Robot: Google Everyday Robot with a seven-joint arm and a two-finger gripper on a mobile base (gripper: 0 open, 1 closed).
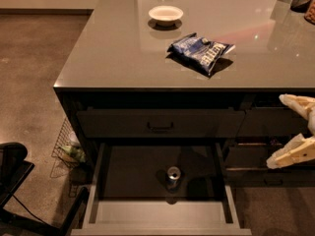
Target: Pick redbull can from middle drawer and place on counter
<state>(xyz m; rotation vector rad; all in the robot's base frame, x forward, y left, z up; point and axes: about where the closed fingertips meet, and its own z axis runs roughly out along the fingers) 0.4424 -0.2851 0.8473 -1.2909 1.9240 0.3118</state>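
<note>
Silver-topped and upright, the redbull can (173, 173) stands on the dark floor of the middle drawer (162, 214), which is pulled out toward me. It is the only thing I can see in that drawer. It sits about midway between the pale side walls and clear of all of them, its pull-tab end facing up.

My gripper (275, 131) is at the right edge of the view, outside the drawer. It is level with the cabinet fronts, below the counter's edge and above the drawer's floor. Its two pale fingers (295, 102) are spread wide, one above the other, and nothing is between them. It is well apart from the can, to the can's right and higher.

Above the pulled-out drawer, the closed drawer front with a black bar handle (160, 127) is flush with the cabinet.

On the counter (108, 58) a blue chip bag (201, 52) lies flat right of centre. A small white bowl (166, 14) sits farther back and to the bag's left, apart from it; it looks empty.

On the floor left of the cabinet stands a wire basket (63, 140), with something green and pale in it that I cannot identify.
</note>
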